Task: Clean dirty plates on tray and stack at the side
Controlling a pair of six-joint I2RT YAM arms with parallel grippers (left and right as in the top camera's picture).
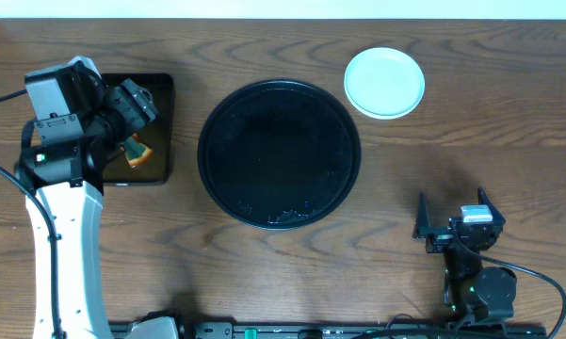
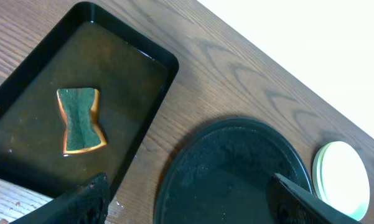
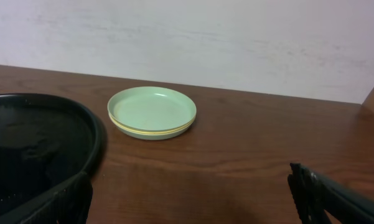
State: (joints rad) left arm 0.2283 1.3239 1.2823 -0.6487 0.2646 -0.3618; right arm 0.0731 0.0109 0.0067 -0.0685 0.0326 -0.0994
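Overhead, the plates (image 1: 384, 83) sit stacked on the bench (image 1: 518, 141), just off the far-right rim of the round black tray (image 1: 279, 153) and apart from it; the right wrist view shows a yellow edge between green ones; the left pincer (image 2: 190, 182) hangs, fingers wide apart, over the rectangular tray (image 2: 150, 57), where a sponge (image 2: 81, 120) lies in brown liquid; the right pincer (image 1: 452, 215) sits near the bench's front edge, fingers spread.

Strip of bare table (image 1: 509, 141) between rim of round black tray (image 1: 205, 151) and plates (image 1: 384, 82), near but apart. Wider open wood ahead of right gripper (image 1: 452, 202), up to plates. At left, rectangular tray (image 2: 169, 62) holding sponge (image 2: 81, 120), left arm (image 1: 61, 141) overhanging it, narrow gap to round black tray.
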